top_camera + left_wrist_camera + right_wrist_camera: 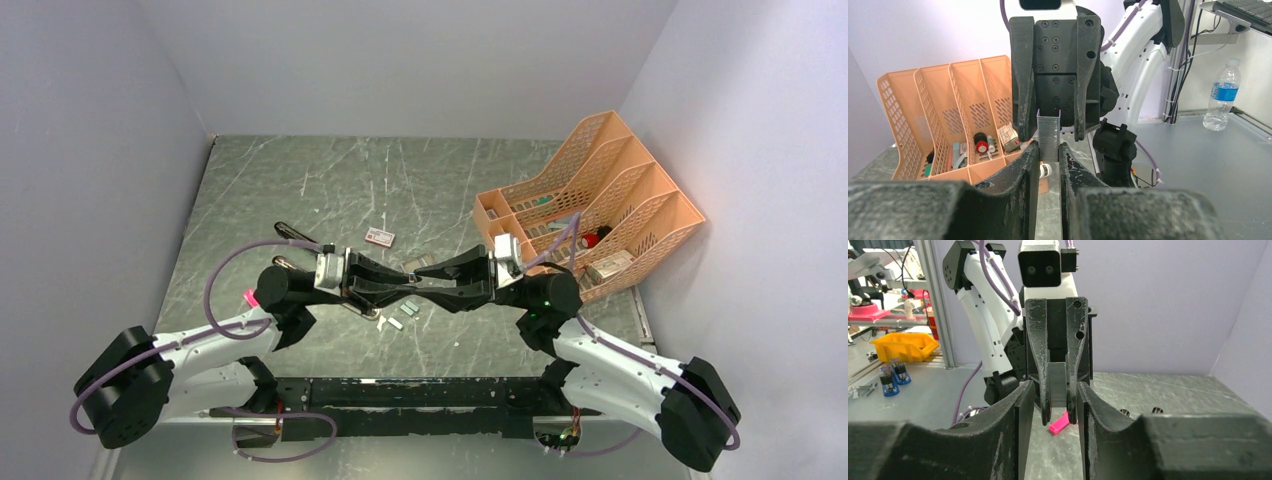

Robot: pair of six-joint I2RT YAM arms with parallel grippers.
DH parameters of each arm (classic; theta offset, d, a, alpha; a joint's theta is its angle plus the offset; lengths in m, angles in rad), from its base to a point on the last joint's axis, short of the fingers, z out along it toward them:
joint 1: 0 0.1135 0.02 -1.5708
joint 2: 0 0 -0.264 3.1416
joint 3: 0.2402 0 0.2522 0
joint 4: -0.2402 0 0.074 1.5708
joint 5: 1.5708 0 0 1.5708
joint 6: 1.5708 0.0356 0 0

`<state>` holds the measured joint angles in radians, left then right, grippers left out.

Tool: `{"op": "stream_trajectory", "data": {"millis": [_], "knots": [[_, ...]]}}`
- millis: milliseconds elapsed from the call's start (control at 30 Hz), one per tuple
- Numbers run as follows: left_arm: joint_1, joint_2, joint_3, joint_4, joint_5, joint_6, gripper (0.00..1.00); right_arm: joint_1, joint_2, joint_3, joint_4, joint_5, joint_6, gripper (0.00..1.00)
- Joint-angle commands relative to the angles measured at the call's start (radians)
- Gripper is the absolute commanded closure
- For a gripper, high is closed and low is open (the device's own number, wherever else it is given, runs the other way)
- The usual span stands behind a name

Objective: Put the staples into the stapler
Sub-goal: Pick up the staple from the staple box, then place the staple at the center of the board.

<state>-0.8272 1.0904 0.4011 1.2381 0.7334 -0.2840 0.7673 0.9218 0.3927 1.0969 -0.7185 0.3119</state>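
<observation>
Hanging over the middle of the table (pixel 300 180), the staples (pixel 1048 137) sit clamped in the left gripper (pixel 1049 148). The strip's long axis seems to point straight at the right gripper (pixel 1054 390), whose fingers stand apart on either side of it, not touching. So the left arm has it. I cannot pick out the stapler; the arms hide the tabletop beneath them.

White arm links (pixel 215 345), black joints, looping purple cables (pixel 260 243), and a black, scuffed, screw-studded right gripper (pixel 1053 136).
</observation>
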Motion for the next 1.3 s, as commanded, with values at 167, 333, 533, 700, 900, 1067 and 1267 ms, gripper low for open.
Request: {"op": "stream_trajectory", "data": {"millis": [167, 333, 533, 700, 900, 1067, 1267], "knots": [[-0.007, -0.082, 0.058, -0.238, 0.000, 0.140, 0.93, 0.001, -0.093, 0.041, 0.005, 0.096, 0.010, 0.55], [-0.007, -0.164, 0.162, -0.748, -0.028, 0.384, 0.93, 0.002, -0.196, 0.026, -0.111, 0.302, -0.074, 0.54], [-0.009, -0.137, 0.334, -1.356, -0.073, 0.702, 0.93, 0.001, -0.312, -0.011, -0.224, 0.587, -0.134, 0.54], [-0.022, -0.022, 0.406, -1.654, -0.122, 0.857, 0.93, 0.002, -0.371, -0.031, -0.270, 0.685, -0.153, 0.55], [-0.093, 0.118, 0.430, -1.790, -0.238, 0.947, 0.93, 0.001, -0.388, -0.030, -0.317, 0.697, -0.168, 0.56], [-0.129, 0.216, 0.432, -1.847, -0.347, 0.991, 0.93, 0.001, -0.390, -0.039, -0.319, 0.703, -0.168, 0.56], [-0.153, 0.300, 0.440, -1.864, -0.414, 1.011, 0.93, 0.001, -0.378, -0.043, -0.319, 0.697, -0.165, 0.57]]}}
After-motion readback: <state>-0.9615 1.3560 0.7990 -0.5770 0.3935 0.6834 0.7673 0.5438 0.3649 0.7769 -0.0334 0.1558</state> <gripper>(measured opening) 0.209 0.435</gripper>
